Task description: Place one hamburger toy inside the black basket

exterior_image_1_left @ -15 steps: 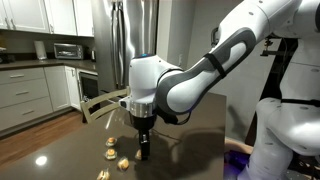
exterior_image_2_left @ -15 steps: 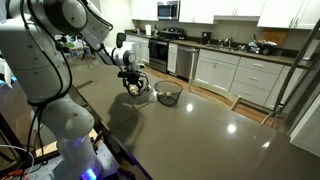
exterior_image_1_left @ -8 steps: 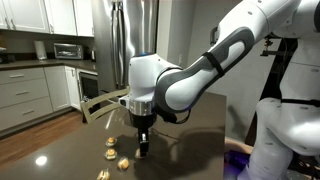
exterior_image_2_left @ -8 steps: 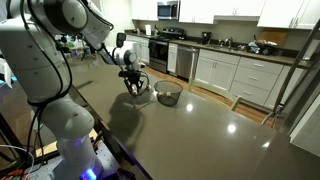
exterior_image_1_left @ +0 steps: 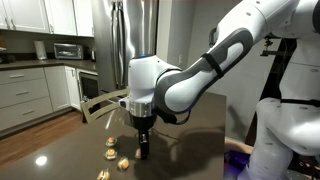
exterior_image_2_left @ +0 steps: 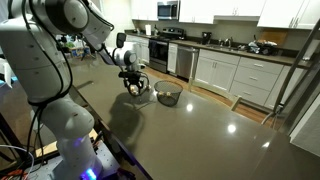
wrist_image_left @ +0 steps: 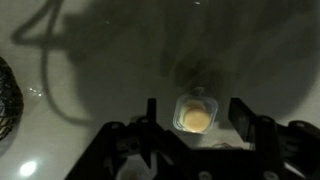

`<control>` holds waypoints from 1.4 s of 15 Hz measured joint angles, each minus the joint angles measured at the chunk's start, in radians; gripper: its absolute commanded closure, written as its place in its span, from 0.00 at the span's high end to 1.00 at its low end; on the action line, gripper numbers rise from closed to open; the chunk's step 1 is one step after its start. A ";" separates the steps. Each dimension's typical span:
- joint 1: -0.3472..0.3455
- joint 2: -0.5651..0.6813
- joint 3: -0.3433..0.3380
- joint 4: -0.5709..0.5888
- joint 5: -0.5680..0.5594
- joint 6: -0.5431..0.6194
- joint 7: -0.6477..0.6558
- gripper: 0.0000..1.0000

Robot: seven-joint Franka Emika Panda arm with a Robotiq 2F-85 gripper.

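Observation:
My gripper (wrist_image_left: 195, 120) is open, its two dark fingers (wrist_image_left: 150, 115) standing wide apart. A tan-yellow hamburger toy (wrist_image_left: 195, 117) in a clear wrapper lies on the dark table between them, touching neither finger. In an exterior view the gripper (exterior_image_1_left: 143, 150) points straight down just above the table, next to several more hamburger toys (exterior_image_1_left: 109, 154). The black basket (exterior_image_2_left: 168, 95) stands on the table a short way beside the gripper (exterior_image_2_left: 133, 88). Its mesh wall shows at the left edge of the wrist view (wrist_image_left: 5, 95).
The dark glossy table (exterior_image_2_left: 190, 140) stretches wide on the near side of the basket. Kitchen cabinets (exterior_image_2_left: 240, 75) and a fridge (exterior_image_1_left: 130, 40) stand behind. A chair (exterior_image_1_left: 95, 95) sits at the table's far edge.

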 measured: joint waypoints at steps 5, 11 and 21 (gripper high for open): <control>0.000 0.006 0.000 0.001 0.000 -0.001 0.000 0.11; 0.000 0.007 -0.001 0.018 0.000 -0.037 0.000 0.11; -0.029 -0.066 -0.039 0.122 -0.004 -0.258 -0.008 0.10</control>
